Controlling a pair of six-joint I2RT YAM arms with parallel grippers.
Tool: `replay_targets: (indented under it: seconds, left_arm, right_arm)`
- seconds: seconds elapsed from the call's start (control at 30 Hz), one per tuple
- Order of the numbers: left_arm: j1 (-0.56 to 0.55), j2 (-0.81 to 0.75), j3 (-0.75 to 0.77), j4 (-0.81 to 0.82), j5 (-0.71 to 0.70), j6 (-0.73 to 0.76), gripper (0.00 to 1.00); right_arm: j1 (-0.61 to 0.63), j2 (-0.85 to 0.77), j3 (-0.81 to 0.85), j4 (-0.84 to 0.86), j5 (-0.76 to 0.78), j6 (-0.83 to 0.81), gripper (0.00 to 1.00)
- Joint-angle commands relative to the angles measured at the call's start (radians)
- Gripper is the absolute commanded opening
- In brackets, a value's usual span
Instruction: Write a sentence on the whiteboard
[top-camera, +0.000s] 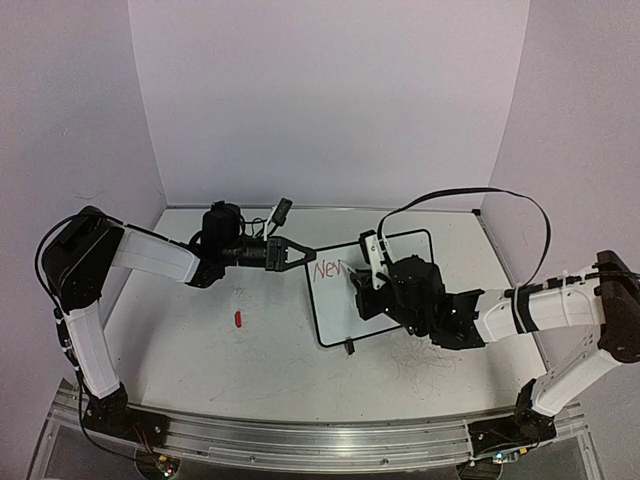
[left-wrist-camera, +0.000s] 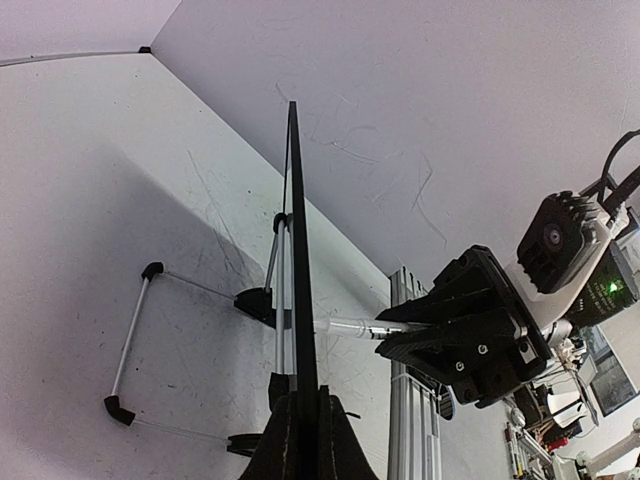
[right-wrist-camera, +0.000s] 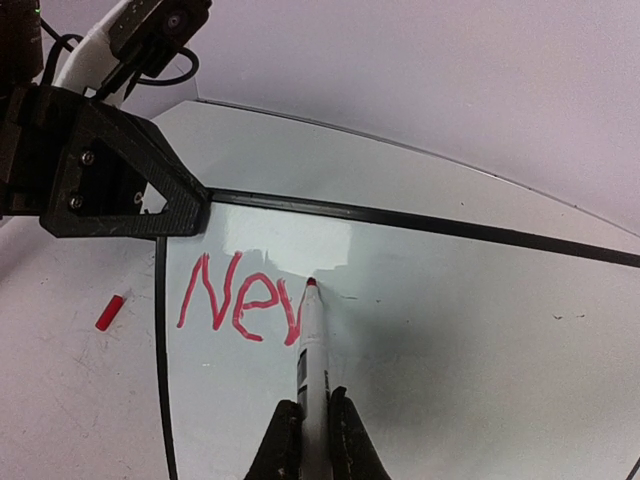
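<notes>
The whiteboard (right-wrist-camera: 470, 340) stands tilted on its wire feet (left-wrist-camera: 130, 340) at the table's middle. Red letters "Nev" (right-wrist-camera: 235, 300) are written at its upper left. My left gripper (top-camera: 308, 250) is shut on the board's top-left corner; in the left wrist view its fingers (left-wrist-camera: 280, 440) pinch the black frame (left-wrist-camera: 296, 230), seen edge-on. My right gripper (right-wrist-camera: 312, 430) is shut on a white marker (right-wrist-camera: 311, 350). The marker's red tip touches the board just right of the "v". From the left wrist view the marker (left-wrist-camera: 350, 326) meets the board's face, with the right gripper (left-wrist-camera: 400, 335) behind it.
A small red marker cap (top-camera: 239, 319) lies on the scuffed tabletop to the left of the board, also seen in the right wrist view as the cap (right-wrist-camera: 110, 311). White walls close in the table at the back and both sides. A black cable (top-camera: 520, 205) loops over the right arm.
</notes>
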Motion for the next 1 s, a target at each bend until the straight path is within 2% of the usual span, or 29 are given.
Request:
replay_targets:
  seconds: [0.0, 0.97]
  left_arm:
    - [-0.019, 0.004, 0.0, 0.004, 0.054, -0.023, 0.0]
    - [-0.019, 0.009, 0.001, 0.004, 0.055, -0.024, 0.0]
  right_arm:
    - [-0.012, -0.007, -0.03, -0.034, -0.005, 0.031, 0.0]
    - [-0.001, -0.037, -0.088, -0.053, -0.01, 0.085, 0.0]
